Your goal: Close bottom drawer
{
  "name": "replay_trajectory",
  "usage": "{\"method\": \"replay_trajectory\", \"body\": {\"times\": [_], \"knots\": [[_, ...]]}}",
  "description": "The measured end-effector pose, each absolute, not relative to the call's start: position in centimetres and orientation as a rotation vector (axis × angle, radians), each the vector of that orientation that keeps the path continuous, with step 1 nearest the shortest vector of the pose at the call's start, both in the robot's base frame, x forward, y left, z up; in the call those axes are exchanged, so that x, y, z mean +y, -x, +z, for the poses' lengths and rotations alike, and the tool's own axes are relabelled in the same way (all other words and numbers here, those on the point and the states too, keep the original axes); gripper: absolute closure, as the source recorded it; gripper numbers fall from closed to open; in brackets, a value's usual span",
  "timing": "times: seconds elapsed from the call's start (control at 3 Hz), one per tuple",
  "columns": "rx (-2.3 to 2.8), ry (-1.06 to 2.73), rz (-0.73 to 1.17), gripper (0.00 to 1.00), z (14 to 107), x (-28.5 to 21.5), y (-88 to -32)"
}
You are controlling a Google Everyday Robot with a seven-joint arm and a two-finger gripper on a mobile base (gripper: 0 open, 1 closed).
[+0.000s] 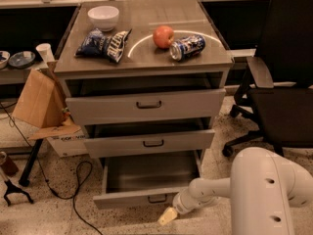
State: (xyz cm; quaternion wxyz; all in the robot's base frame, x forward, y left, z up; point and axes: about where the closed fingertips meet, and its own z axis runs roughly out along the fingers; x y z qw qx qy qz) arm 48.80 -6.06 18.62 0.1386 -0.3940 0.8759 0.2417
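The bottom drawer (146, 198) of the grey cabinet stands pulled out, its plain grey inside bare and its small dark handle at the centre of the narrow front panel. The two drawers above it, the mid-sized one (151, 142) and the tall top one (146, 105), are each slightly ajar. My gripper (167, 216) is low near the floor, just in front of and to the right of the bottom drawer's front panel, close to its handle. The white arm (266, 190) reaches in from the lower right.
The cabinet top holds a white bowl (103, 16), a chip bag (104, 44), a red apple (163, 36) and a tipped can (187, 47). A black office chair (283, 82) stands to the right. A cardboard box (41, 106), a cable (73, 190) and a stand lie to the left.
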Motion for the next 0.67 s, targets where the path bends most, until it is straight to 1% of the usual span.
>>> {"method": "replay_trajectory", "body": {"times": [0.33, 0.67], "knots": [[2.497, 1.182, 0.682, 0.19, 19.21, -5.82, -49.7], [2.494, 1.225, 0.66, 0.42, 19.23, -6.34, -50.46]]}}
